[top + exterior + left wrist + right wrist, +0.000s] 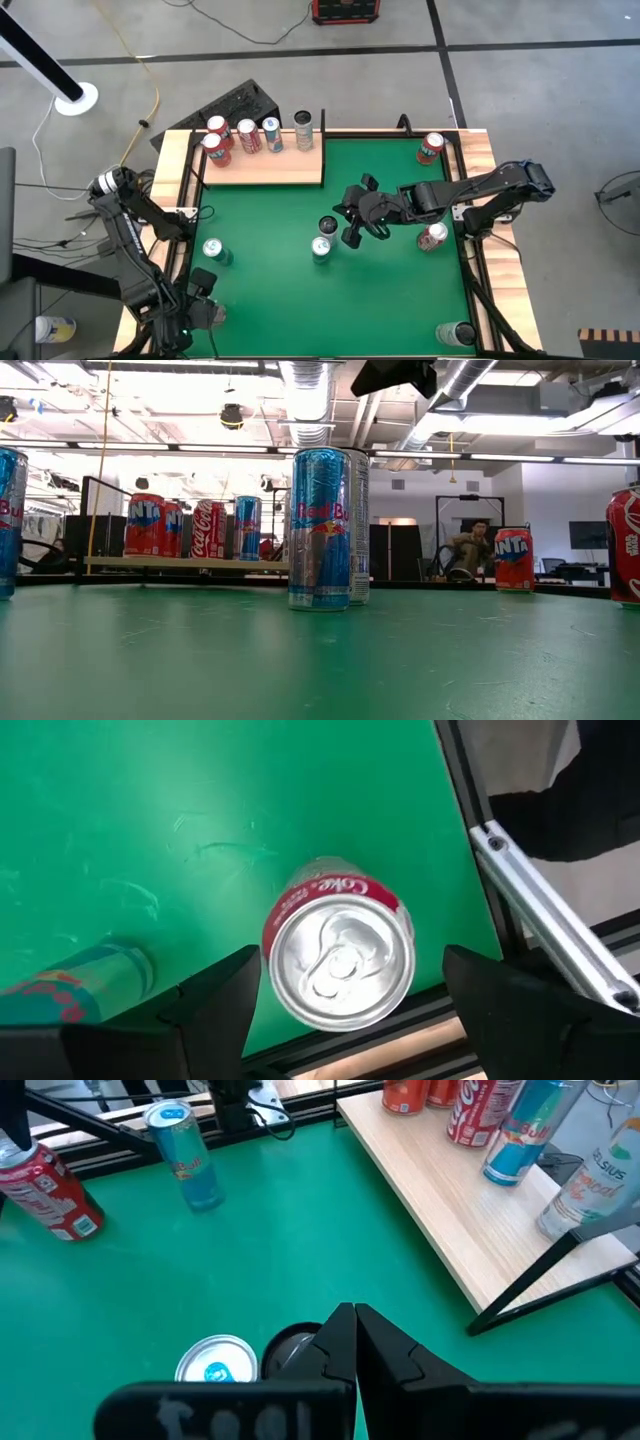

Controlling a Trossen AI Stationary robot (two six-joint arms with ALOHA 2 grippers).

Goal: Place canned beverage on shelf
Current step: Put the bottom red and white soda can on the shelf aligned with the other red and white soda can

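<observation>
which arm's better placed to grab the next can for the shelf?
Likely left. The right hand, shut, hovers mid-table beside the two slim cans, a short way from the shelf. The left hand is open by a Coke can at the table's near edge, farther off.

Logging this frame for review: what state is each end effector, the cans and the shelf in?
Left end effector: open, over an upright Coke can.
Right end effector: shut, empty, above two upright centre cans.
Shelf: holds five upright cans.

Left tool (345, 995) tips cut off; blue can (75, 985) cropped.
</observation>
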